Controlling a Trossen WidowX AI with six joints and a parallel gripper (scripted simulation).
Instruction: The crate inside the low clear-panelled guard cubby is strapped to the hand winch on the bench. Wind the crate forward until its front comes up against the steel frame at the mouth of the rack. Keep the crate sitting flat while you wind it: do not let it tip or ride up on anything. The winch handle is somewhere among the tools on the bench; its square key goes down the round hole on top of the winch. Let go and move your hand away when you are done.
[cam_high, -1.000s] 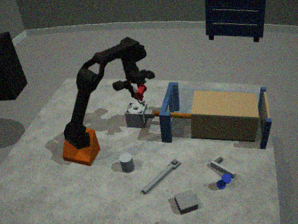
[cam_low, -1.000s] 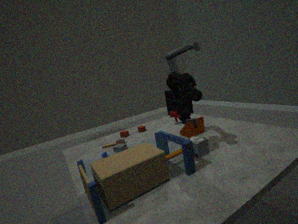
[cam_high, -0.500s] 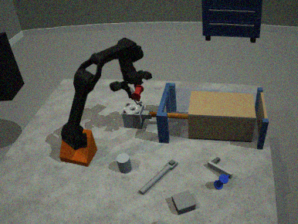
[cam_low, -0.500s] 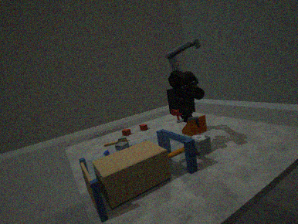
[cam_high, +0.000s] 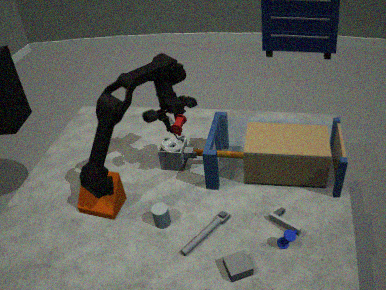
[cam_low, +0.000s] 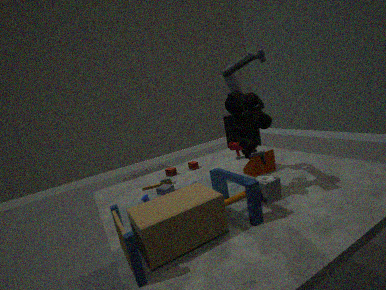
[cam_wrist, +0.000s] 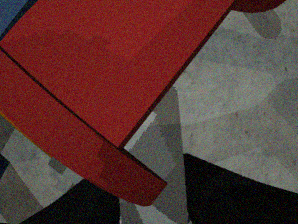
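Observation:
My gripper (cam_high: 176, 119) (cam_wrist: 148, 167) is shut on the red-gripped winch handle (cam_high: 178, 124) (cam_low: 234, 146) (cam_wrist: 115, 65). A short grey part hangs below the red grip. In the top view it overlaps the top of the grey winch (cam_high: 172, 159) (cam_low: 271, 189); in the exterior view it is apart from the winch, higher and to the left. The square key is not clear. The crate (cam_high: 287, 155) (cam_low: 182, 220) sits flat in the cubby. An orange strap (cam_high: 232, 154) (cam_low: 235, 198) spans the gap between the crate and the blue mouth frame (cam_high: 212, 165) (cam_low: 254, 202).
The blue rear frame (cam_high: 341, 175) is behind the crate. On the bench are a grey cylinder (cam_high: 161, 217), a long wrench (cam_high: 205, 234), an angled grey tool (cam_high: 286, 222), a blue piece (cam_high: 289, 235) and a grey block (cam_high: 238, 264). The exterior view shows red blocks (cam_low: 171, 171) (cam_low: 193, 165).

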